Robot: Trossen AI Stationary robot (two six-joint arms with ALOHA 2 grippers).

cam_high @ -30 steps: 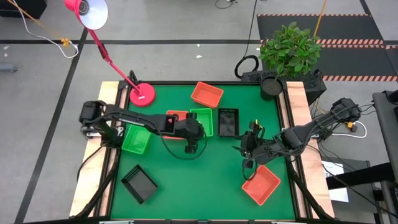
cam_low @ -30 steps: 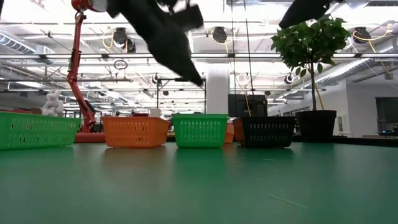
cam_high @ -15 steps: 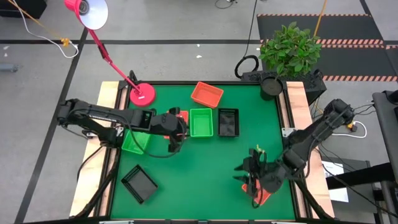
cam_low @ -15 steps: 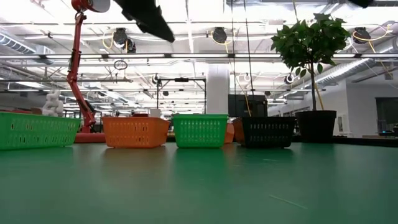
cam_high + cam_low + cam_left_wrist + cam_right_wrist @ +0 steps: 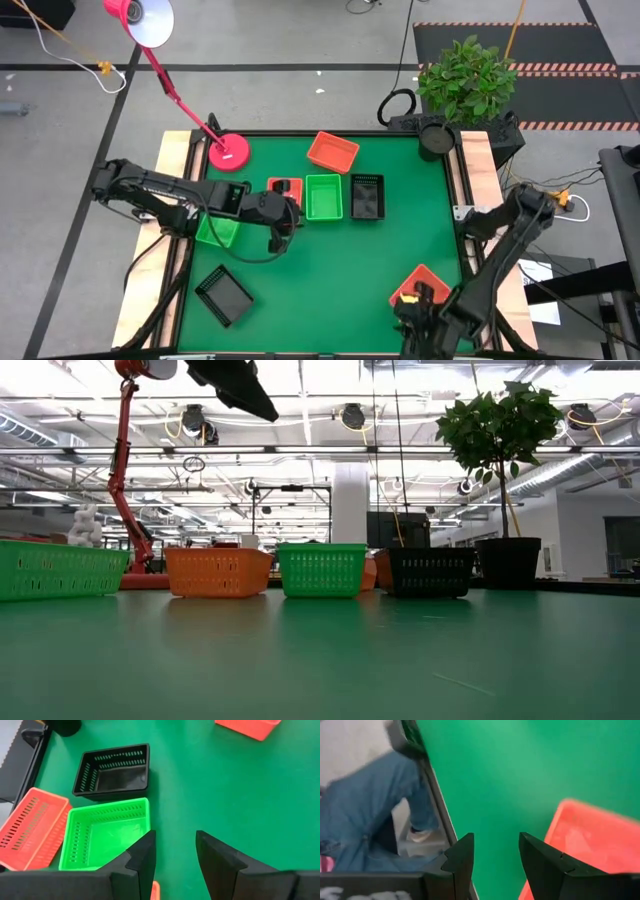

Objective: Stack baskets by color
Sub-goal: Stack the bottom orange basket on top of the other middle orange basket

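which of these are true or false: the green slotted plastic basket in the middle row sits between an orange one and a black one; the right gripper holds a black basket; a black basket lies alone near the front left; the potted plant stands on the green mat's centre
1. The green slotted plastic basket sits between an orange-red basket and a black basket: true.
2. The right gripper holds a black basket: false; its fingers stand open by an orange-red basket.
3. A black slotted basket lies alone near the front left: true.
4. The potted plant stands at the mat's centre: false; it stands at the far right corner.
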